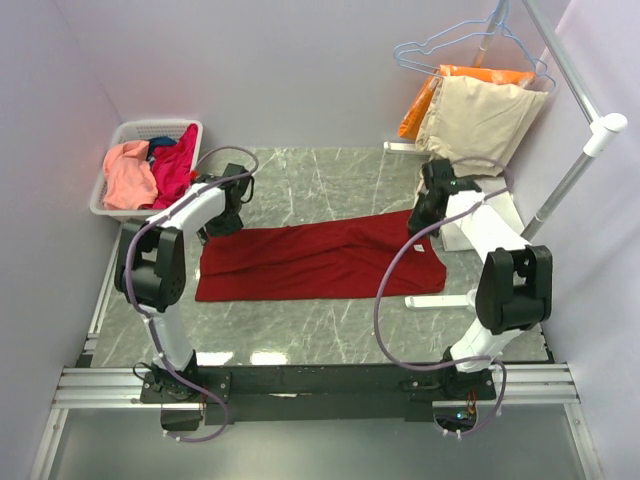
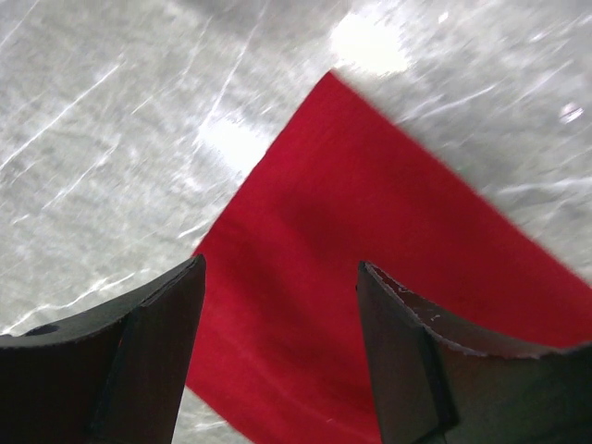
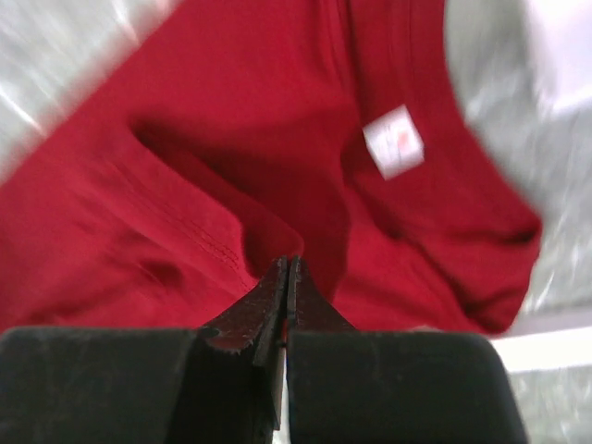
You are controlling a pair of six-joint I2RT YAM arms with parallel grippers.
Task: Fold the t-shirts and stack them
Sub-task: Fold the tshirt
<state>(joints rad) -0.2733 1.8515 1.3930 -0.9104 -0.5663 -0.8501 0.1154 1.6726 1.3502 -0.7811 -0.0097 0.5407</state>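
A white basket (image 1: 160, 125) is seen at the far left corner of the tabletop (image 1: 320, 180). A salmon-pink t-shirt (image 1: 128, 175), a magenta t-shirt (image 1: 175, 165) and a bit of blue cloth (image 1: 160, 143) are heaped in it. The left gripper (image 2: 279, 264) is held just above the far left corner of the dark red t-shirt (image 1: 310, 262). Its fingers are spread wide and nothing is gripped; red cloth and bare marble are seen between them. The dark red t-shirt is laid out flat as a long band across the middle of the tabletop, running from the left side to the right side. Its right end is wrinkled, and the collar with a white label (image 3: 393, 141) is shown in the right wrist view. The right gripper (image 3: 289, 264) is set at the far right end of that shirt. Its fingers are pressed together, with a thin fold of red cloth pinched between the tips. At the far right corner, a beige garment (image 1: 480, 120) and an orange garment (image 1: 420, 105) are hung on wire hangers (image 1: 450, 40).
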